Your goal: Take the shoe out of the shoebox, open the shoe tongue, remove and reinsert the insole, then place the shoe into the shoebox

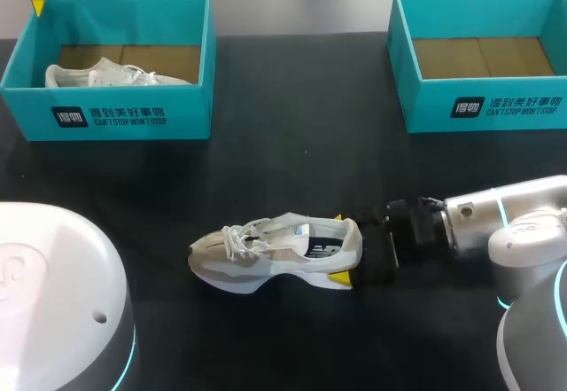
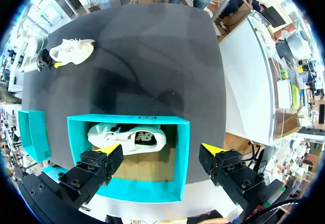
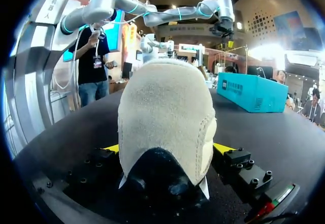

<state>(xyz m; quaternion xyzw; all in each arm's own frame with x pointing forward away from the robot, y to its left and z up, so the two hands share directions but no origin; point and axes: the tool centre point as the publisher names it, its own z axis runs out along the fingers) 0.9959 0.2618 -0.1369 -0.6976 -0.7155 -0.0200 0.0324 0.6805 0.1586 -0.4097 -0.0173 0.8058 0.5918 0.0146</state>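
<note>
The left gripper (image 2: 161,149) hangs released, its fingers spread wide, directly above the left shoebox (image 2: 127,120). A white spare shoe (image 2: 129,137) lies inside the box beneath it. The shoe (image 1: 275,254) stands on its sole on the table (image 1: 266,98). The right gripper (image 1: 341,247) clamps its heel, and the toe points away ahead of the fingers. The right shoebox (image 1: 478,98) stands well apart, off to that gripper's side.
</note>
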